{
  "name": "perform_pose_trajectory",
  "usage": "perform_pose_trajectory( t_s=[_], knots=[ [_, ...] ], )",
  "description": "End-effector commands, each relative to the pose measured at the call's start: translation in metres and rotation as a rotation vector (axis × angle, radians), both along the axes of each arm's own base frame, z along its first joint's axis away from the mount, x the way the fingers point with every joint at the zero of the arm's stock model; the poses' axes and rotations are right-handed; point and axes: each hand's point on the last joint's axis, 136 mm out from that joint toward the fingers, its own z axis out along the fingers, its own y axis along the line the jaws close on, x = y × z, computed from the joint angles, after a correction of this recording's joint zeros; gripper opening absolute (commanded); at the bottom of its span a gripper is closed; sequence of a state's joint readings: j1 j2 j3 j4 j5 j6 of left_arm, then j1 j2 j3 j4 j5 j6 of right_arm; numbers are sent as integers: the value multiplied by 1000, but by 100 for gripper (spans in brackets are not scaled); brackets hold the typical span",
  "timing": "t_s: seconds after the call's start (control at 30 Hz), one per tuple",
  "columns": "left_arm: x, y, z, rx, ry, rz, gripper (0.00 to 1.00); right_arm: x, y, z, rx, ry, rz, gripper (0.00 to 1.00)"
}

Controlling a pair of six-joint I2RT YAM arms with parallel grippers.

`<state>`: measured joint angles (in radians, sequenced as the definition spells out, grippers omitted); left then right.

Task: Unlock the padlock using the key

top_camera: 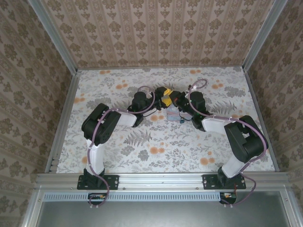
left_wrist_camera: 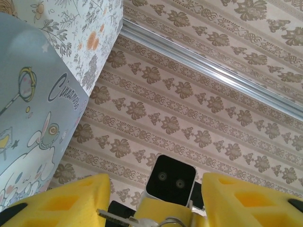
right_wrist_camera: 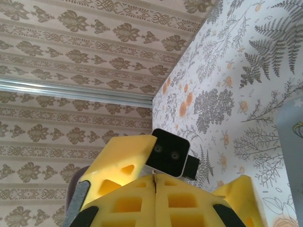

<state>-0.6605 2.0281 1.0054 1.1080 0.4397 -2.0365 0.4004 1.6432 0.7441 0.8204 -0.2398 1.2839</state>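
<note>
The left gripper [left_wrist_camera: 154, 189] has its yellow jaws standing well apart, straddling the tip of the right gripper [right_wrist_camera: 155, 182]; the right jaws are pressed together, clamped on the key [left_wrist_camera: 118, 216], a thin metal blade that sticks out sideways between the left fingers [left_wrist_camera: 57, 203]; both grippers meet above the middle of the flowered table [top_camera: 118, 156]; a pale blue cartoon tin [left_wrist_camera: 33, 118] sits just beside them; the padlock [top_camera: 181, 120] is a tiny dark thing on the table against the tin's near side, its details too small to tell.
</note>
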Motion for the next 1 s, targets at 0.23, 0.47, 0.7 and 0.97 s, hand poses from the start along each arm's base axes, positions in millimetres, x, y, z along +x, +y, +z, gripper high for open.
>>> perform_pose_trajectory(
  t_s=[0.23,0.47,0.7,0.97],
  knots=[
    [2,4,17,-35,-45,23,51,-5,-2,5,28,-18,-12,0],
    [2,6,9,-16,-33,30,51,-7,-4,5,35,-20,-16,0],
    [3,9,0,6,-22,41,48,-8,-7,3,42,-17,-23,0],
    [4,11,-8,20,-15,51,43,-8,-10,2,46,-13,-32,0]
  ],
)
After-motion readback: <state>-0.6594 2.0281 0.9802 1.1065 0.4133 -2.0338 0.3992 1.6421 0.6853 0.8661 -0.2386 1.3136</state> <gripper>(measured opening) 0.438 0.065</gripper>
